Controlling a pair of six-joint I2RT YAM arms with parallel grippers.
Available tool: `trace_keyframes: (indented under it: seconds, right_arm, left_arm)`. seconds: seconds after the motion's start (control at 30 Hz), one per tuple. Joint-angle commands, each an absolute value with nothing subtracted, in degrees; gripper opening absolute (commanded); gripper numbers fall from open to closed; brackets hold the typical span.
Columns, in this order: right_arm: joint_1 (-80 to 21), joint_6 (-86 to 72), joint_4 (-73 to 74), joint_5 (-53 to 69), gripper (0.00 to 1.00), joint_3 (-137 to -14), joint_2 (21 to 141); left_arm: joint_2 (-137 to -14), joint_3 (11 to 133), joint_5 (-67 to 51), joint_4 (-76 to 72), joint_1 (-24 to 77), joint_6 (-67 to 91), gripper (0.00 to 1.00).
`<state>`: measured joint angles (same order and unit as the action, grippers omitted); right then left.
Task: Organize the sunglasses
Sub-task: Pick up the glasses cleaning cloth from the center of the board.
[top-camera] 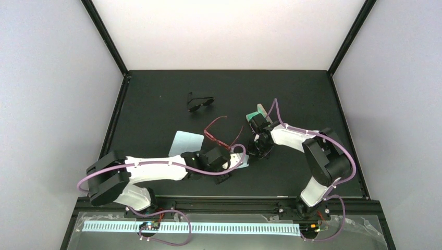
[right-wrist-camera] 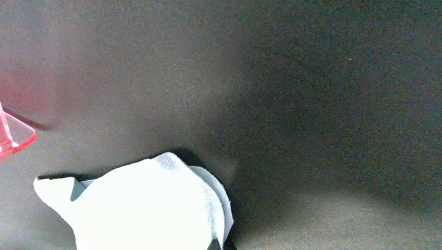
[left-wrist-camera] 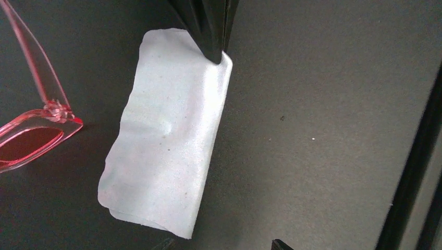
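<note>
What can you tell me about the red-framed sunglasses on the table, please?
The sunglasses have a thin, translucent red-pink frame that looks plastic, see-through lenses and slim arms, unfolded. They lie on the black table between the two robot wrists, beside a white cloth but apart from it. Only the table seems to touch them.

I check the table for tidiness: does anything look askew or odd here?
Yes. The thin white cloth beside the red-pink clear-lens sunglasses is creased rather than flat. One end is bunched up and raised off the black table, apparently pinched in the shut right claw.
</note>
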<state>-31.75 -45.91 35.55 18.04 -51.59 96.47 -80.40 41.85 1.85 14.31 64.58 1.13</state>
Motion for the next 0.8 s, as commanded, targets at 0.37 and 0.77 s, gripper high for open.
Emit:
trace_keyframes:
  seconds: [0.37,0.77]
  right_arm:
    - [-31.4,-42.6,38.0,16.7,0.01,-51.9,95.4]
    - [-31.1,-41.7,39.0,16.3,0.01,-53.4,96.6]
  left_arm:
    - [-91.5,44.9,10.9,9.3,65.1,-4.1,0.44]
    - [-93.9,45.3,13.6,10.2,64.2,-4.0,0.36]
